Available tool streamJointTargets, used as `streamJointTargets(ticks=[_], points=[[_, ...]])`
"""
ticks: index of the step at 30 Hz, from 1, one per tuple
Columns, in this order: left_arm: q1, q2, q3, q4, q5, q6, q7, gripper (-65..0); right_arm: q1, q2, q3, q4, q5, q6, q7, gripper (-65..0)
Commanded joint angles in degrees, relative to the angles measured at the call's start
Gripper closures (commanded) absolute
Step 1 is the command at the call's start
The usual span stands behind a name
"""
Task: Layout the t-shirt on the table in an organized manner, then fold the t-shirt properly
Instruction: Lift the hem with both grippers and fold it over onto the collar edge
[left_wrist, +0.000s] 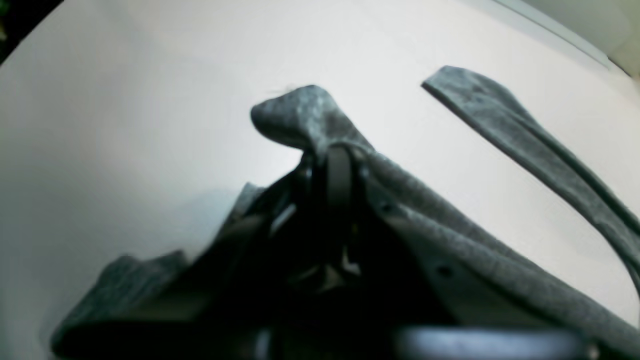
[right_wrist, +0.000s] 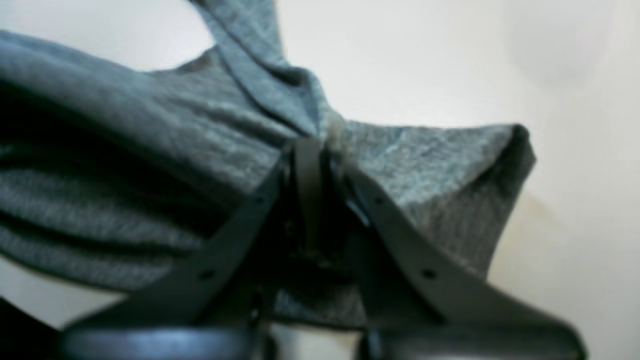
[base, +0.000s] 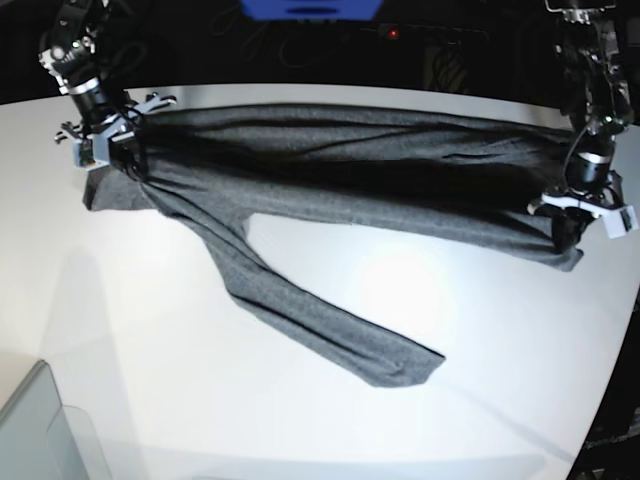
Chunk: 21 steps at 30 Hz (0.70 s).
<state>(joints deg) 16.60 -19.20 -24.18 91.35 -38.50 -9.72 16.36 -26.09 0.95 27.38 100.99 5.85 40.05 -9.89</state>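
both arms reach in from the far side, set wide apart, one at each end of the t-shirt (base: 340, 160). the right gripper (base: 128, 158) has its fingers (right_wrist: 307, 170) pinched tight on a bunched fold of cloth, wrist angled down and inward. the left gripper (base: 565, 228) hangs from an upright forearm, its fingers (left_wrist: 340, 175) likewise clamped on the fabric.

Dark surroundings, one bright patch of light

Beyond the far edge everything is black, apart from a blue object (base: 308, 9) at the top and a small red light (base: 394, 33) beside it. A translucent box (base: 40, 430) occupies the near-left corner
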Motion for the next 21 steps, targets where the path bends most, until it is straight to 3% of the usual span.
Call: streamJointTargets(ticks=[1,14,21], points=[[0.32,-0.97,-1.09,1.79,-0.93,-0.35,-1.9,0.0,-0.16,0.41,0.36,1.12,0.79,-0.05,1.67,0.0],[5.86,-1.06,-3.9,1.62,-0.84,-0.35,-1.9,0.0,-1.56,0.32,-0.08,0.33,0.61,-0.05,1.32,0.0],[5.95,-1.33,-3.82,-4.01,-0.75,-0.35,-1.9,0.0,-1.56,0.41,-0.08,-4.86,0.61,-0.05,1.67,0.0]])
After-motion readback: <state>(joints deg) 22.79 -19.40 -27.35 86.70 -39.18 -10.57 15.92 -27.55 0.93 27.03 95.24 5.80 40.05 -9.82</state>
